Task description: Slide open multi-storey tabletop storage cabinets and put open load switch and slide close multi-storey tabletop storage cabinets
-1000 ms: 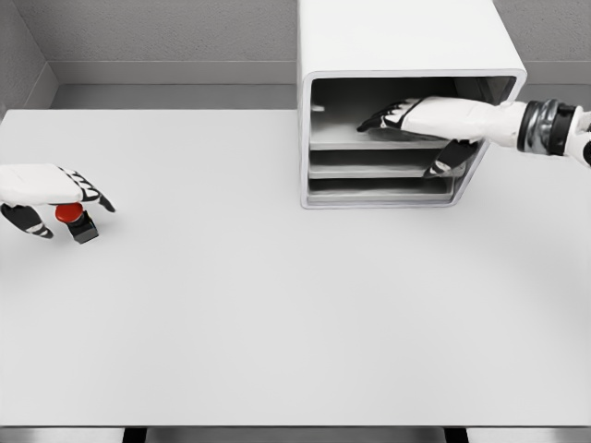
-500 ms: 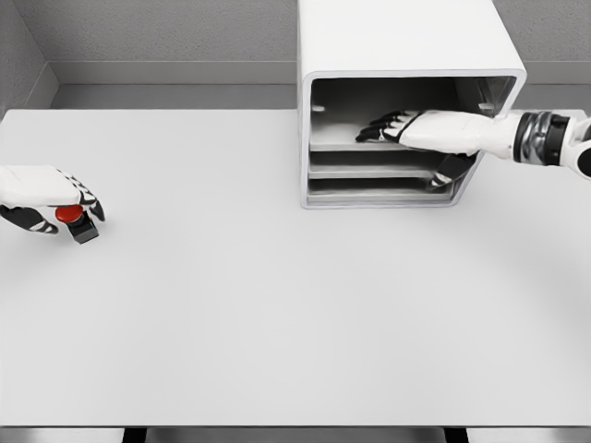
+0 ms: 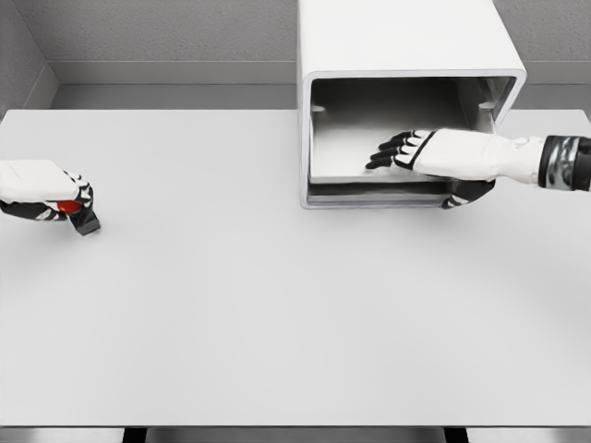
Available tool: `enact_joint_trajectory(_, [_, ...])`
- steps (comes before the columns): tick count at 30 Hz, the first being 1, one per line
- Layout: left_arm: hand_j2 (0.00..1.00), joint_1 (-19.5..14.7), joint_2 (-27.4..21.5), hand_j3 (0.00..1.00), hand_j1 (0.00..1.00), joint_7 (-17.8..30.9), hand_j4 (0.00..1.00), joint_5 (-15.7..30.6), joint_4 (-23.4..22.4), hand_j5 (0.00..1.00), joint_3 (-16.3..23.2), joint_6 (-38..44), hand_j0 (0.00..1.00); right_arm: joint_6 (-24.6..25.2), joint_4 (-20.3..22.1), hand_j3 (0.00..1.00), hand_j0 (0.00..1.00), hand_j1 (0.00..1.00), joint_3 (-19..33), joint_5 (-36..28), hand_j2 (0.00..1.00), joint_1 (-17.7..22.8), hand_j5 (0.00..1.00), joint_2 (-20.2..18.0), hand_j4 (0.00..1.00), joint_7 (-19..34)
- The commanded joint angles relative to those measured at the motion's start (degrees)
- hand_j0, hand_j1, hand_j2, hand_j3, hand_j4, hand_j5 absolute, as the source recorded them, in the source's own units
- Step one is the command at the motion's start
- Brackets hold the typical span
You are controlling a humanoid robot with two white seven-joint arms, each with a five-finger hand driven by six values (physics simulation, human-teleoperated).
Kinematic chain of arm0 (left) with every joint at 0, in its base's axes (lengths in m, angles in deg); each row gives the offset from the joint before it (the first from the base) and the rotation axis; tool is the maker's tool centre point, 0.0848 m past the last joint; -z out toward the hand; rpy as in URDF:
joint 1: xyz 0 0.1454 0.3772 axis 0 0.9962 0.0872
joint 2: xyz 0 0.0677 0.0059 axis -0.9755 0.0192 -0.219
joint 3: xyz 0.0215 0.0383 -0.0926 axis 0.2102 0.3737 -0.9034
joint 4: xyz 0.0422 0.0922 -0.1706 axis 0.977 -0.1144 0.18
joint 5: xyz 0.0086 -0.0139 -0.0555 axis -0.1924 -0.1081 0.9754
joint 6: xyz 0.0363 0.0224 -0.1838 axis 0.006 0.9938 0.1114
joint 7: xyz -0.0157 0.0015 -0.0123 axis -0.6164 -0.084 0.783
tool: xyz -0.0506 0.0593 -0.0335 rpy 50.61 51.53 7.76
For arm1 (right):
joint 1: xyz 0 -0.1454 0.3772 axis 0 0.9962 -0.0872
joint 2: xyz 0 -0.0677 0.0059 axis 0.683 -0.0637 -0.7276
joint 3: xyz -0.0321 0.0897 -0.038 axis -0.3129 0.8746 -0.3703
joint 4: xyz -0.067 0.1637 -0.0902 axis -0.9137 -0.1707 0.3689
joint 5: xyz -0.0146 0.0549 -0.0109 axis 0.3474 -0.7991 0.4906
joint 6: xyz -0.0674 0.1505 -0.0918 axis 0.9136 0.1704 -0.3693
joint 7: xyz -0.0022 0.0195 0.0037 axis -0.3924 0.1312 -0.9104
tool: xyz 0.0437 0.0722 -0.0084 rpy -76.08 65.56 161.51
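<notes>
Right robot hand, white with black-tipped fingers, reaches in from the right edge and lies on a pale grey tray-like drawer of the white boxy tabletop storage cabinet. Its fingers are spread flat over the drawer's floor, while the thumb hooks beneath the drawer's front lip at the right corner, so the robot hand is grasping the drawer by its edge. The drawer fills most of the cabinet's front opening, and only a thin dark slot shows below it. The cabinet stands at the far side of the wide white surface, right of the middle, with a grey wall behind it.

Well apart, at the left edge of the surface, the left robot hand is clenched around a small load switch with a red knob and a black body. The red knob peeks out between the curled fingers, and the black body juts from under the robot hand down to the surface; whether it rests on the surface or hangs just above it cannot be told.
</notes>
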Motion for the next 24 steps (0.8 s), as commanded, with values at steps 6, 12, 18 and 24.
enact_joint_trajectory(6, [0.38, -2.02, -1.23, 0.38, 0.38, -0.05, 0.38, 0.79, 3.81, 0.38, -0.1, 0.13, 0.38, -0.36, 4.02, 1.0, 1.0, 1.0, 1.61, 0.38, 1.0, 1.76, 1.0, -1.81, 1.0, 0.27])
enact_joint_trajectory(12, [0.38, -4.66, -1.14, 0.38, 0.38, -0.14, 0.38, 0.88, 6.36, 0.38, -0.18, 0.13, 0.38, -0.36, 7.36, 1.0, 1.0, 1.0, 4.68, 0.38, 1.0, 6.51, 1.0, -6.38, 1.0, 0.27])
enact_joint_trajectory(18, [0.38, -6.33, -1.23, 0.38, 0.38, -0.23, 0.38, 3.43, 10.31, 0.38, -0.18, 0.13, 0.38, -0.36, 8.5, 1.0, 1.0, 1.0, 4.77, 0.38, 1.0, 7.3, 1.0, -7.61, 1.0, 0.27])
enact_joint_trajectory(24, [0.38, -8.18, -0.61, 0.38, 0.38, -0.23, 0.38, 6.15, 14.71, 0.38, -0.1, 0.13, 0.38, -0.36, 10.26, 1.0, 1.0, 1.0, 9.6, 0.21, 1.0, 10.29, 1.0, -9.02, 1.0, 0.27])
